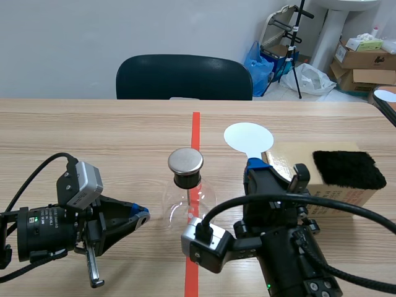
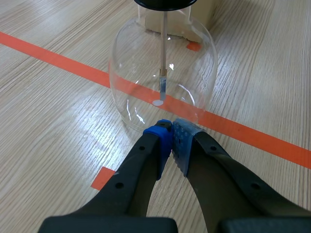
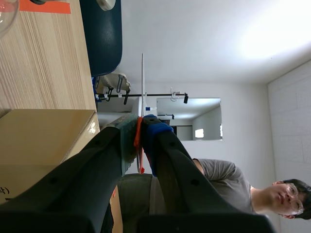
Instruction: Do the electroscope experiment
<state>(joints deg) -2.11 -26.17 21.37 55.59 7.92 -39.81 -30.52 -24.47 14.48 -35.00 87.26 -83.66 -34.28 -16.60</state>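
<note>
My left gripper is clenched on nothing, its blue pads pressed together. Just ahead of those fingertips stands the clear round-bellied glass flask of the electroscope, a thin rod hanging down inside it. I cannot tell whether the tips touch the glass or stop just short. The flat round metal cap sits on its black stopper above.

My right gripper is clamped on the handle of a thin white round-headed paddle, which stands up past the fingertips, edge-on to the wrist camera. Beside those fingers lies a tan cardboard box with a black furry pad on top. Farther out, beyond both grippers, is a dark chair.

My worries, as I judge them:
- The shut left fingers sit so close to the flask that a small forward creep could shove or tip it.
- The paddle is held only by its narrow handle, so a quick swing could twist it in the pads.
- Bringing the paddle head toward the cap too low could knock the flask sideways.
</note>
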